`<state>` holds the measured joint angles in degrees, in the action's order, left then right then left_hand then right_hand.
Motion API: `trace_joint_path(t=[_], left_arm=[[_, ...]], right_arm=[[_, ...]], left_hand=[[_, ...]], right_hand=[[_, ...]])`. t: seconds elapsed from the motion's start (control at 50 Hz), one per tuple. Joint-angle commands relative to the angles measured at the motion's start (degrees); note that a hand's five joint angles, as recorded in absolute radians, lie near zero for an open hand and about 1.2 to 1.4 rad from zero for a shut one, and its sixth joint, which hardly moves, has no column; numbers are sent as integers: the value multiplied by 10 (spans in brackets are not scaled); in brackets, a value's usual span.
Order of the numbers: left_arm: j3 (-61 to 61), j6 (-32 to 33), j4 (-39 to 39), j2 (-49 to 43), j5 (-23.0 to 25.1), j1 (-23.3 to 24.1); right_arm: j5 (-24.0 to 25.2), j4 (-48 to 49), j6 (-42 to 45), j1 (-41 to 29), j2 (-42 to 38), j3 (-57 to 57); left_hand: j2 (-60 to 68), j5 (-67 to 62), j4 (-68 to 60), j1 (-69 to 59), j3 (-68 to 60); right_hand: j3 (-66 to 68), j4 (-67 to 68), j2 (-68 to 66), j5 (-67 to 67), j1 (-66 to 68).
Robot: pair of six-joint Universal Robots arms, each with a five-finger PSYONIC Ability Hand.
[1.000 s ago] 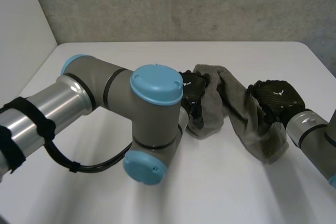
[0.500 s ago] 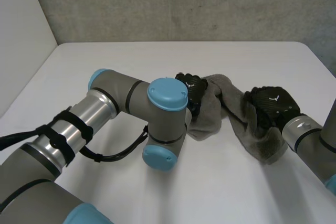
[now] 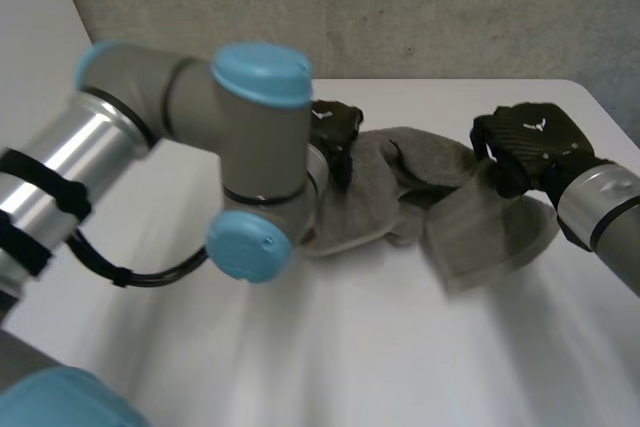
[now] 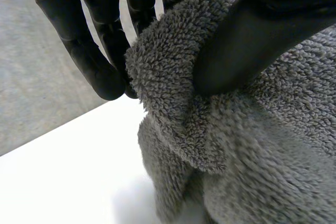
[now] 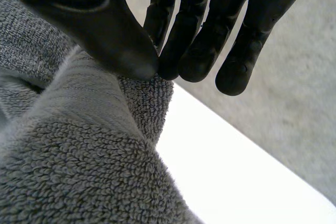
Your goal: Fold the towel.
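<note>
A grey terry towel (image 3: 400, 197) lies bunched across the white table (image 3: 400, 347), raised at both ends. My left hand (image 3: 333, 132) pinches the towel's left edge; in the left wrist view its thumb (image 4: 252, 40) presses the towel (image 4: 236, 145) against the fingers (image 4: 94, 51). My right hand (image 3: 525, 147) holds the right end; in the right wrist view its thumb (image 5: 100, 30) and fingers (image 5: 194, 35) pinch a corner of the towel (image 5: 79, 156). The right part of the towel hangs over the table top below that hand.
My left arm (image 3: 180, 127) crosses the front left of the head view and hides part of the table behind it. A grey wall (image 3: 400, 7) stands behind the table's far edge. Bare table lies in front of the towel.
Both hands have closed on the towel and lifted its ends away from me. The towel has spread wider. My left arm has swung up and to the left.
</note>
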<state>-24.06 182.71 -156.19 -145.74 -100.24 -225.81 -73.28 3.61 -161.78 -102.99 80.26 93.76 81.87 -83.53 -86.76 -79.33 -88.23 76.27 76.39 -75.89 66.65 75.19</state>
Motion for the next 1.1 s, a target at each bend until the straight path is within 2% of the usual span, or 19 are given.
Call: trace_joint_path(t=[0.02, 0.14, 0.24, 0.4, 0.5, 0.58, 0.64, 0.76, 0.78, 0.8, 0.82, 0.84, 0.86, 0.88, 0.9, 0.94, 1.02, 1.08, 1.1], left_arm=[[-163, -9, 5, 185, 20, -45], [-272, -7, -28, 278, 61, -70], [-447, 40, -104, 386, 80, -110], [-642, 130, -216, 449, 82, -140], [-707, 171, -228, 455, 87, -148], [-720, 205, -235, 452, 94, -156], [-703, 228, -249, 439, 96, -187], [-596, 234, -278, 325, 94, -191], [-567, 230, -278, 291, 94, -189], [-566, 230, -278, 291, 94, -189], [-539, 230, -276, 262, 94, -184], [-516, 230, -275, 237, 93, -176], [-515, 230, -275, 237, 93, -176], [-494, 228, -274, 219, 90, -168], [-480, 222, -274, 212, 88, -163], [-475, 213, -274, 212, 88, -161], [-478, 187, -274, 224, 90, -159], [-505, 157, -274, 278, 94, -165], [-505, 157, -274, 278, 94, -165]], right_arm=[[84, -179, -6, -7, 46, -95], [87, -224, -2, -17, 46, -147], [87, -267, 25, -43, 17, -163], [59, -295, 116, -112, -68, -147], [31, -295, 127, -119, -91, -149], [26, -285, 125, -112, -109, -169], [24, -266, 112, -112, -142, -218], [-21, -211, 96, -111, -245, -310], [-39, -203, 97, -112, -273, -331], [-39, -203, 97, -112, -273, -331], [-57, -201, 99, -114, -297, -349], [-75, -200, 99, -117, -316, -364], [-75, -200, 99, -117, -317, -364], [-96, -199, 99, -118, -328, -372], [-113, -194, 96, -118, -331, -377], [-127, -184, 94, -118, -330, -374], [-129, -165, 94, -118, -304, -350], [-102, -142, 101, -120, -192, -266], [-102, -142, 101, -120, -192, -266]], left_hand=[[-19, 135, 68, -7, 82], [-19, 135, 68, -7, 82], [-19, 135, 68, -7, 82], [-19, 135, 68, -7, 82], [-19, 135, 68, -7, 82], [-19, 135, 68, -7, 82], [-19, 135, 68, -7, 82], [-19, 135, 68, -7, 82], [-100, 217, 149, 75, 164], [-101, 217, 150, 76, 164], [-279, 396, 328, 254, 343], [-454, 571, 503, 429, 518], [-456, 572, 505, 430, 519], [-551, 667, 600, 525, 614], [-620, 737, 669, 595, 684], [-664, 781, 713, 639, 728], [-676, 793, 725, 651, 740], [-705, 821, 754, 679, 768], [-705, 821, 754, 679, 768]], right_hand=[[37, 36, -41, 33, 48], [37, 36, -41, 33, 48], [37, 36, -41, 33, 48], [37, 36, -41, 33, 48], [37, 36, -41, 33, 48], [37, 36, -41, 33, 48], [37, 36, -41, 33, 48], [37, 36, -41, 33, 48], [37, 36, -41, 33, 48], [37, 36, -41, 33, 48], [-85, -87, 82, -89, -75], [-381, -383, 378, -385, -371], [-384, -386, 380, -388, -373], [-546, -547, 542, -550, -535], [-602, -604, 599, -606, -592], [-663, -664, 659, -667, -652], [-663, -664, 659, -667, -652], [-663, -664, 659, -667, -652], [-663, -664, 659, -667, -652]])
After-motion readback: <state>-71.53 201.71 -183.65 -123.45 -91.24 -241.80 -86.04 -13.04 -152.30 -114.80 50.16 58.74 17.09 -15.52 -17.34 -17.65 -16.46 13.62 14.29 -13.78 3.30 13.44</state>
